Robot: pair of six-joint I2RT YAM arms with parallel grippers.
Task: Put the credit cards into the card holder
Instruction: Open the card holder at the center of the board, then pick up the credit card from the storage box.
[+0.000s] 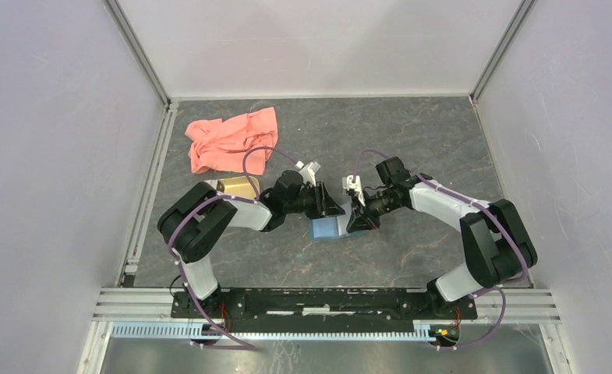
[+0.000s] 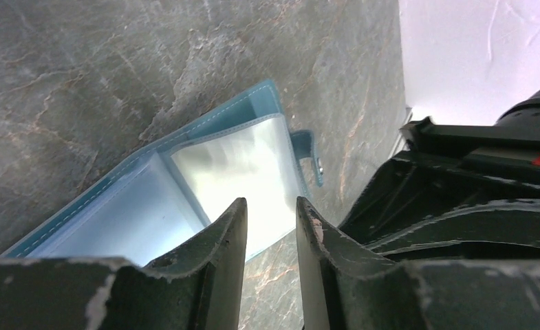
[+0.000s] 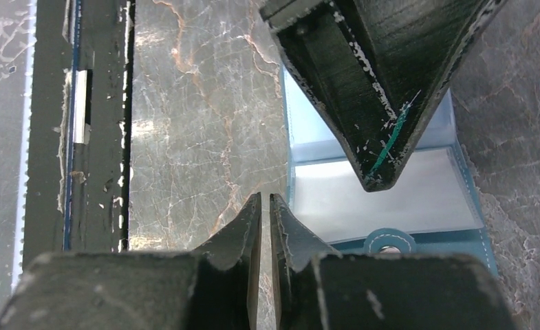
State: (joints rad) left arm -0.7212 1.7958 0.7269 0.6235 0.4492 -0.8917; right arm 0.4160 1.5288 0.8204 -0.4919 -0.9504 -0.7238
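**Teal holder lies open between the two hands**

Teal and pale blue inside, the holder [image 1: 324, 228] lies spread open on the grey stone-patterned surface [image 1: 412, 140], near the middle, with both arms bent in toward it. Its clear sleeves [image 2: 253, 158] face up and catch the light. Whether a card sits in them cannot be told. The snap tab [image 2: 314, 157] sticks out from one edge.

The left hand [image 2: 270, 210] hangs low over the holder with its fingers apart and nothing between them. The holder's near edge runs behind the fingertips, and the views do not show whether they touch it.

The right hand [image 3: 265, 199] is just beside the holder's edge, over bare stone. Its fingers are barely parted, leaving a thin slit that grips nothing. In its wrist view the left hand's dark finger points down over the sleeves.

A gold tray [image 1: 236, 187] lies well left of the holder, close against the left arm and partly hidden by it. A pink cloth [image 1: 228, 140] sits crumpled farther back on the left.
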